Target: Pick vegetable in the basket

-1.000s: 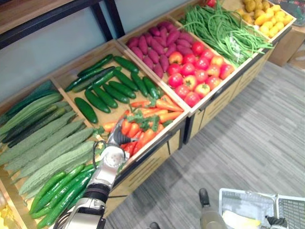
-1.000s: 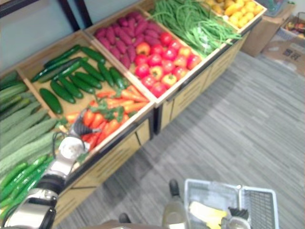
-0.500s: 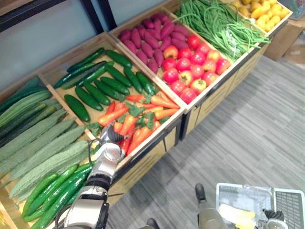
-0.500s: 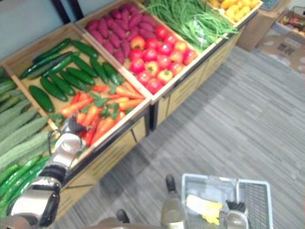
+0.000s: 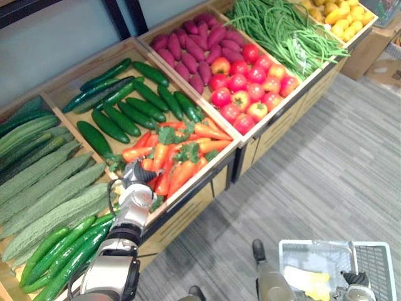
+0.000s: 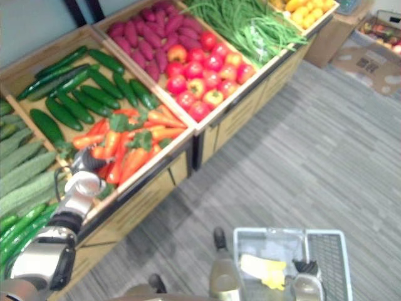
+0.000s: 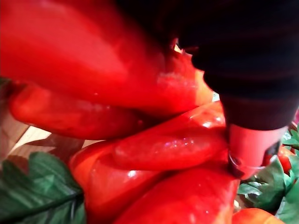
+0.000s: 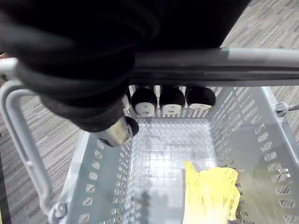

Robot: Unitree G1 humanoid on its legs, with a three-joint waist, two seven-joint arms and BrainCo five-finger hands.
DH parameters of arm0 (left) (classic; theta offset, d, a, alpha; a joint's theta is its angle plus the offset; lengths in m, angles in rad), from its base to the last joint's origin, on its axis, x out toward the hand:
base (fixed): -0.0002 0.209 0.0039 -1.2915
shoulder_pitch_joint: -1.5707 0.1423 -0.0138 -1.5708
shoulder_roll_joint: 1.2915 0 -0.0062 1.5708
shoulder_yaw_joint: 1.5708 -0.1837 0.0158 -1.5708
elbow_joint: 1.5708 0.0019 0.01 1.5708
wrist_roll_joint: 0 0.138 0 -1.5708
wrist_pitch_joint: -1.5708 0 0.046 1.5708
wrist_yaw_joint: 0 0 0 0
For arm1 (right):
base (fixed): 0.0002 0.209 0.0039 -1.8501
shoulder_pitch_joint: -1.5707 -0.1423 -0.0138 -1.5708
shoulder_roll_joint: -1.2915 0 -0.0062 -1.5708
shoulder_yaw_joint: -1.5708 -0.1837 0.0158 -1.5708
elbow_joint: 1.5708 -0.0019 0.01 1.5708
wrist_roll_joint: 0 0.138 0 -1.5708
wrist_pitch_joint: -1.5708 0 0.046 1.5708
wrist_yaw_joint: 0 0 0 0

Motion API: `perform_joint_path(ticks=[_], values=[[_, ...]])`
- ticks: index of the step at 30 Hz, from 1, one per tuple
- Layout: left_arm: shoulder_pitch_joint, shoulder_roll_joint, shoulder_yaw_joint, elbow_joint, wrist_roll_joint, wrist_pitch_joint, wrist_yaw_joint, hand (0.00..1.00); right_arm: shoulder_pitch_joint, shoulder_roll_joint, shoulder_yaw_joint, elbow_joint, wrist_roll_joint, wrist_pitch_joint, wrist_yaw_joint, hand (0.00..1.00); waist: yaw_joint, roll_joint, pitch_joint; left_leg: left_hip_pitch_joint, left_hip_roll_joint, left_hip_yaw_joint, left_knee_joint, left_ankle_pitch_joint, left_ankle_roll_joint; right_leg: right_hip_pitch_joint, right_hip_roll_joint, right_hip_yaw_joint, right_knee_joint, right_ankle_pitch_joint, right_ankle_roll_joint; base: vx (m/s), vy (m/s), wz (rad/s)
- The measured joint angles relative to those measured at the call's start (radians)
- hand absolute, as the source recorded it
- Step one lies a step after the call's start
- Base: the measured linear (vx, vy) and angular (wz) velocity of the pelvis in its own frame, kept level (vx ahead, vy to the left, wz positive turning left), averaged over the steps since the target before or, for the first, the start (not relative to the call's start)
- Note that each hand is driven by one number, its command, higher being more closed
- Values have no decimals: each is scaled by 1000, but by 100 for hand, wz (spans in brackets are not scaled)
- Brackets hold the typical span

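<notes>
The left hand [image 5: 135,191] was down at the near corner of the carrots [image 5: 175,160], on the front side of the wooden crate [image 5: 191,207], with the cucumbers [image 5: 125,113] lying just behind that heap. From the wrist we saw glossy orange-red roots pressed right up against the camera, and green tops poking in at the edges. The fingers were lost among them, so we could not tell whether they were curled on a carrot or merely pushed in.

Over on the other side, the right hand [image 8: 172,100] had its fingers wrapped round the handle [image 8: 224,63] of the grey basket [image 8: 252,140], which hung low over the striped floor, well apart from the crate. One yellow item [image 8: 208,191] lay in its bottom; no carrot was in there yet.

We judged this to be the grasping step: the hand was at the pile, and nothing was lifted clear. The next move called for a firm closure on a single carrot rather than a bundle, then a clean lift over the crate's front edge and a carry across to the basket. The roots were stacked and tangled in their leaves, so we expected a neighbour might drag along.
</notes>
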Motion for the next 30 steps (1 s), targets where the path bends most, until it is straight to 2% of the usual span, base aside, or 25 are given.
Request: perform_joint_path(ticks=[4, 10, 14, 20, 26, 27, 30], values=[[23, 0, -2, -48, -1, 2, 0, 100, 1, 0, 0, -1, 0, 0, 0, 100, 0, 0, 0, 0, 0, -5, 0, 0, 0, 4, -1, -5, 0, 0, 0, 6, -3, 3], [88, 0, -6, -244, -2, 0, 7, 100, 19, 0, -1, -5, 0, 0, 0, 100, 11, 1, -2, 1, 1, -36, 3, 0, 1, 20, -5, -32, 5, -1, -1, 1, -5, 12], [131, 0, -5, -372, -12, -5, 40, 100, 28, 3, -9, -5, 0, 0, -1, 100, 14, 4, -5, 2, -2, -57, 8, 1, 1, 32, -11, -50, 14, -3, -4, -25, -1, 13], [212, -6, -3, -464, -22, -30, 48, 100, 54, 16, -32, -5, 0, 0, -1, 100, 18, 6, -54, 2, -3, -60, 10, 2, 2, 33, -13, -55, 13, -3, -4, -5, -1, 1], [247, -35, 21, -501, -27, -35, 67, 100, 87, 22, -39, -4, 0, 5, 0, 100, 17, 6, -92, 4, -5, -78, 8, 3, 4, 51, -17, -71, 2, -2, -3, 5, -2, 6], [252, -35, 22, -501, -29, -35, 69, 0, 90, 22, -39, -4, 0, 9, 0, 100, 18, 7, -102, 3, -5, -80, 7, 3, 4, 51, -17, -73, 1, -2, -3, 10, -5, 10], [275, -35, 28, -500, -29, -35, 68, 0, 90, 22, -39, -3, -1, 12, 0, 100, 18, 7, -114, 4, -5, -81, 5, 3, 4, 52, -17, -74, 1, -2, -3, 0, 0, 0]])
